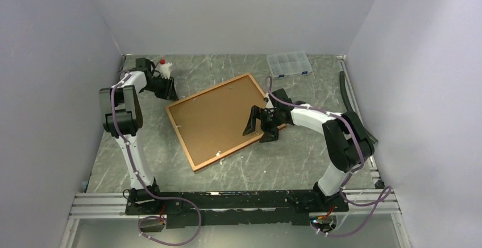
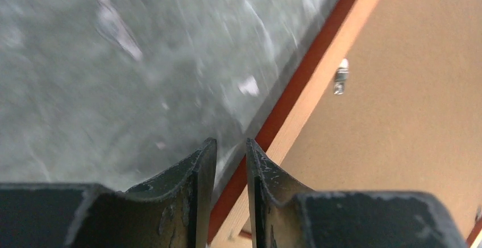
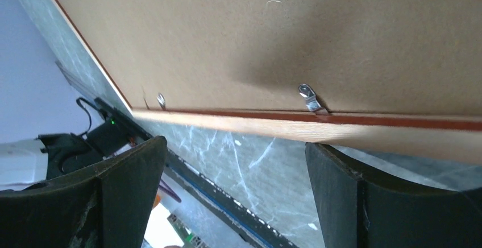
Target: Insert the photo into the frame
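Right jaws (image 3: 233, 191) gape; both wrist views show frame (image 3: 318, 124) clips (image 3: 310, 97).

The top view looks down from behind the arms; both wrist views sit close over the frame (image 1: 224, 120) it shows.

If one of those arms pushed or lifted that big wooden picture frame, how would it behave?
The frame lies flat with its brown backing board up, so it would probably slide on the smooth table rather than tip. It looks rigid, unlikely to flop. Its thin, wide shape could sag or twist from a one-edge grip.
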You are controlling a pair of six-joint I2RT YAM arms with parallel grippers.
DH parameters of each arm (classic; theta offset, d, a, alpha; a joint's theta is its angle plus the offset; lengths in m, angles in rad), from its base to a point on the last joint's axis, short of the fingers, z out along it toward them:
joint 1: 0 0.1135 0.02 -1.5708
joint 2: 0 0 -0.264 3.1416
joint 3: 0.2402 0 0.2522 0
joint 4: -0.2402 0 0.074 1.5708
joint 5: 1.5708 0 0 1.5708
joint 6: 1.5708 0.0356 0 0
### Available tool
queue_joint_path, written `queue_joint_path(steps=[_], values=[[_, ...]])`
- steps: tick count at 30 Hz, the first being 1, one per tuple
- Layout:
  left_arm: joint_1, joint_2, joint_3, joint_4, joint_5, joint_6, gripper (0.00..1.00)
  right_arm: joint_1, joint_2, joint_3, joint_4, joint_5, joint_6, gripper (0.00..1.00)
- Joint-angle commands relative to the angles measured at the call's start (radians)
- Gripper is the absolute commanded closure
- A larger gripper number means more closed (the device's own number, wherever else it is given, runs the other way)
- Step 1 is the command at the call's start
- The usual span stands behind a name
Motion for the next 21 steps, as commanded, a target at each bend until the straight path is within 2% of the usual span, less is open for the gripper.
queue_joint_path(steps=[1, 6, 11, 16, 21], values=[[-0.018, -0.081, -0.119, -0.214, 0.031, 0.128, 0.68, -0.045, 0.044, 0.097, 0.086, 0.051, -0.055, 0.05], [-0.017, -0.144, -0.233, -0.232, 0.055, 0.163, 0.68, -0.061, 0.079, 0.16, 0.033, 0.114, -0.083, 0.05], [0.016, -0.189, -0.265, -0.29, 0.097, 0.179, 0.69, -0.041, -0.047, 0.129, -0.02, 0.181, -0.101, 0.09], [0.106, -0.199, -0.237, -0.369, 0.137, 0.214, 0.68, 0.079, -0.137, 0.124, -0.013, 0.173, -0.077, 0.11], [0.15, -0.218, -0.192, -0.484, 0.187, 0.275, 0.58, 0.231, -0.027, 0.234, 0.08, 0.086, -0.098, 0.15]])
